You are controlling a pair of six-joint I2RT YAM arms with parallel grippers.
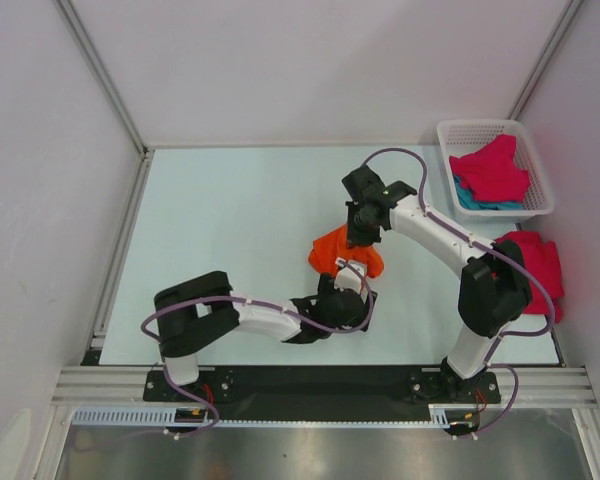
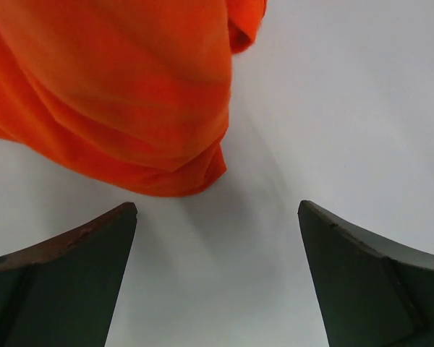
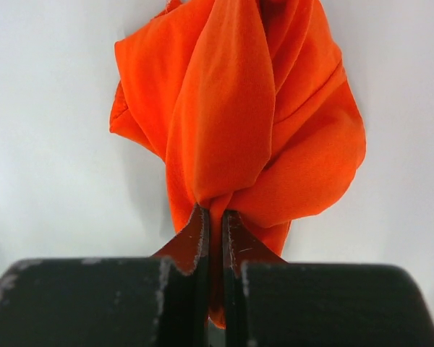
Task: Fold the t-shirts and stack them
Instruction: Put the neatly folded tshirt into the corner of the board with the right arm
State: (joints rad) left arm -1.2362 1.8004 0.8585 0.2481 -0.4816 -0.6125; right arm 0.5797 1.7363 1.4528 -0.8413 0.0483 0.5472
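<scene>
Orange t-shirt (image 1: 345, 250): it is seen bunched near the middle of the table (image 1: 230, 220), between the two grippers. It is gathered into long folds that are drawn to one point.
Right gripper (image 3: 215, 213): it is set over the far side of the orange t-shirt. The jaws are pressed almost together, and a gathered fold of the orange cloth is pinched between them.
Left gripper (image 2: 217, 210): it is placed at the near side of the orange t-shirt. The jaws are spread wide and nothing is held between them. In the left wrist view the cloth's hem is seen just beyond the fingertips, apart from them.
Contact with table: whether the lower edge of the orange cloth rests on the surface cannot be told.
Basket (image 1: 450, 135): a white mesh basket is seen at the far right corner of the table.
Magenta-red t-shirt in basket (image 1: 495, 170): it is piled crumpled on top.
Teal t-shirt (image 1: 475, 200): it is partly covered under the magenta-red one in the basket.
Second magenta-red t-shirt (image 1: 535, 262): it is laid folded on the table's right edge, just nearer than the basket and beside the right arm.
</scene>
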